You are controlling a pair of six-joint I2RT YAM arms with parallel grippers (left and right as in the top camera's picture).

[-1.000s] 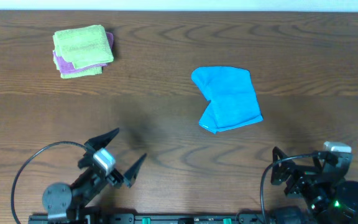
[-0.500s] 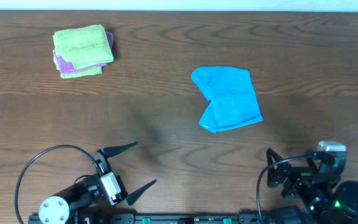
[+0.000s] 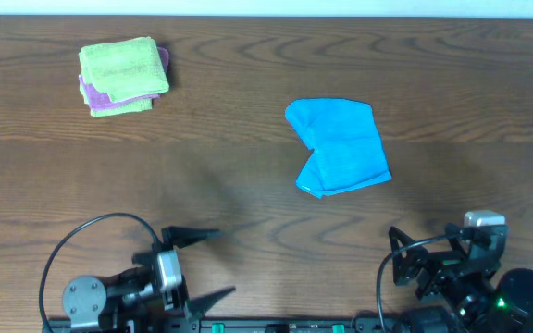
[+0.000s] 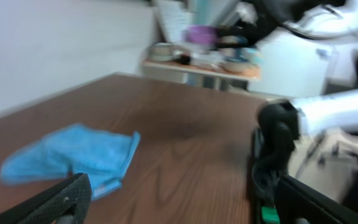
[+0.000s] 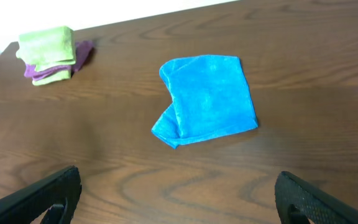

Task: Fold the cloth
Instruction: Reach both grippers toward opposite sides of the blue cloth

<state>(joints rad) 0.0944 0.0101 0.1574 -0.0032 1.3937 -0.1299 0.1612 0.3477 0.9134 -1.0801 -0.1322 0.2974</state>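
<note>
The sky-blue cloth [image 3: 339, 148] lies rumpled and partly doubled over on the brown table, right of centre. It also shows in the left wrist view as the cloth [image 4: 73, 155] and in the right wrist view as the cloth [image 5: 210, 99]. My left gripper [image 3: 225, 262] is open near the front edge at the left, pointing right, well short of the cloth. My right gripper [image 3: 398, 257] is open at the front right, below the cloth and apart from it. In both wrist views the left gripper [image 4: 185, 205] and the right gripper [image 5: 182, 202] hold nothing.
A folded lime-green cloth [image 3: 123, 69] sits on a purple cloth [image 3: 95, 100] at the table's far left, also seen as the green cloth [image 5: 47, 45]. The right arm [image 4: 328, 118] fills the right of the left wrist view. Cluttered shelves [image 4: 216, 50] stand beyond the table.
My left arm has drawn back toward the front edge and swung its open gripper round to point right. The right gripper shifted slightly left and back. The cloth has not moved.
</note>
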